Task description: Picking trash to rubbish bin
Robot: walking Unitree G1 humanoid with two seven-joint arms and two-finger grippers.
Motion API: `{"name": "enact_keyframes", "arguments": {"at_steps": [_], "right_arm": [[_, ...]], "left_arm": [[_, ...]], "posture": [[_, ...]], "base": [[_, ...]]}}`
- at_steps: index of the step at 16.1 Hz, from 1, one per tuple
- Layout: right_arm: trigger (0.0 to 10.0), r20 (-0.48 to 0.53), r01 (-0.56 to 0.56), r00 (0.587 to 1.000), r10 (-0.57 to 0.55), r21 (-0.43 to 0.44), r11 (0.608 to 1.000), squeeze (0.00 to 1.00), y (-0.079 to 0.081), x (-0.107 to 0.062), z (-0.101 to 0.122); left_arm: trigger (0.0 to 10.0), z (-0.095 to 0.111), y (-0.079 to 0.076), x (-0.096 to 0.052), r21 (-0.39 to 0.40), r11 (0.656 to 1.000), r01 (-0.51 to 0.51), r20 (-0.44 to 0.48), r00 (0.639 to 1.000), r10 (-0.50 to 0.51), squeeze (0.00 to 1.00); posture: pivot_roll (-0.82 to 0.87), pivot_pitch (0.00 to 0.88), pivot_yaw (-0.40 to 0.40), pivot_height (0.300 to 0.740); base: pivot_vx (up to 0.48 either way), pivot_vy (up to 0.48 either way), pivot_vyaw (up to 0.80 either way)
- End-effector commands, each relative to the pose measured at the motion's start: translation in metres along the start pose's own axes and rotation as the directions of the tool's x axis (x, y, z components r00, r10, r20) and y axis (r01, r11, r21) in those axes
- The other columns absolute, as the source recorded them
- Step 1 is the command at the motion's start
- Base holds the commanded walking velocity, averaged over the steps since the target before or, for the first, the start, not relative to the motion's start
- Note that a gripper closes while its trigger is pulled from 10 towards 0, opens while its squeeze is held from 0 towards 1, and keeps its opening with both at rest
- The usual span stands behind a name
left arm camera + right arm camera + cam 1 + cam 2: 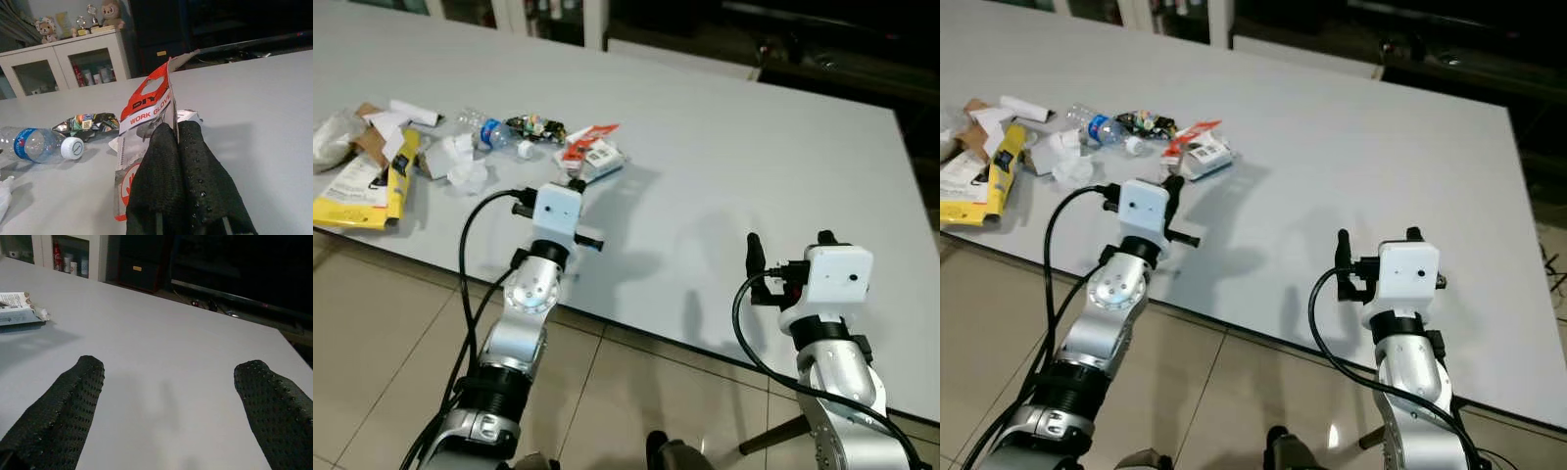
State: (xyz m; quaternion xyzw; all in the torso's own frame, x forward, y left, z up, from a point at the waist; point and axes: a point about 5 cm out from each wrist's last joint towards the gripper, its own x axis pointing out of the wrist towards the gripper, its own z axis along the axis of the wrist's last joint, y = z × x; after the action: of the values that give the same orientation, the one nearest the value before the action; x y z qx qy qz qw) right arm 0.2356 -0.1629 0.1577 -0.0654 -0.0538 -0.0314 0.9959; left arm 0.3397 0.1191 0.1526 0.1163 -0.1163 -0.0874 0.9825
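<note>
Now the left pincer (177, 147) pinches the red glove package (146, 110) between its fingers.

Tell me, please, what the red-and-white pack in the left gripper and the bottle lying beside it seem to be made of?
The work glove pack, pinched by the shut left gripper, looks like thin printed card, perhaps glossy: it stands flat and stiff with a punched hanger hole. The bottle seems clear, thin plastic, see-through, with a blue label and white cap.
</note>
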Motion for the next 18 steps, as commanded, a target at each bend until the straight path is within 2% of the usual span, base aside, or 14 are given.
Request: {"name": "enact_keyframes", "arguments": {"at_steps": [1, 12, 14, 18], "right_arm": [[10.0, -0.004, 0.001, 1.000, -0.001, -0.015, 1.000, 0.00, -0.002, 0.000, -0.002], [10.0, -0.006, 0.011, 1.000, -0.011, -0.024, 1.000, 0.00, -0.002, 0.000, -0.004], [10.0, 0.011, 0.015, 1.000, -0.015, 0.019, 1.000, 0.00, -0.002, -0.001, -0.002], [10.0, 0.016, 0.020, 1.000, -0.020, 0.021, 1.000, 0.00, -0.003, 0.000, -0.001]], "left_arm": [[0.0, 0.003, 0.000, -0.001, 0.006, 1.000, -0.015, 0.002, 1.000, 0.015, 0.00], [0.0, 0.001, 0.004, 0.004, 0.001, 1.000, -0.018, -0.034, 0.999, 0.018, 0.00], [0.0, 0.005, 0.008, 0.009, -0.006, 1.000, -0.029, -0.033, 0.999, 0.029, 0.00], [0.0, 0.009, 0.013, 0.015, -0.008, 0.999, -0.046, -0.024, 0.999, 0.046, 0.00]], "posture": [[0.13, 0.116, -0.035, 0.740], [0.13, 0.125, -0.035, 0.740], [0.13, 0.125, -0.035, 0.740], [0.13, 0.124, -0.035, 0.740]], "base": [[0.000, 0.000, 0.55], [0.000, 0.000, 0.80], [0.000, 0.000, 0.00], [0.394, 0.000, 0.00]]}}
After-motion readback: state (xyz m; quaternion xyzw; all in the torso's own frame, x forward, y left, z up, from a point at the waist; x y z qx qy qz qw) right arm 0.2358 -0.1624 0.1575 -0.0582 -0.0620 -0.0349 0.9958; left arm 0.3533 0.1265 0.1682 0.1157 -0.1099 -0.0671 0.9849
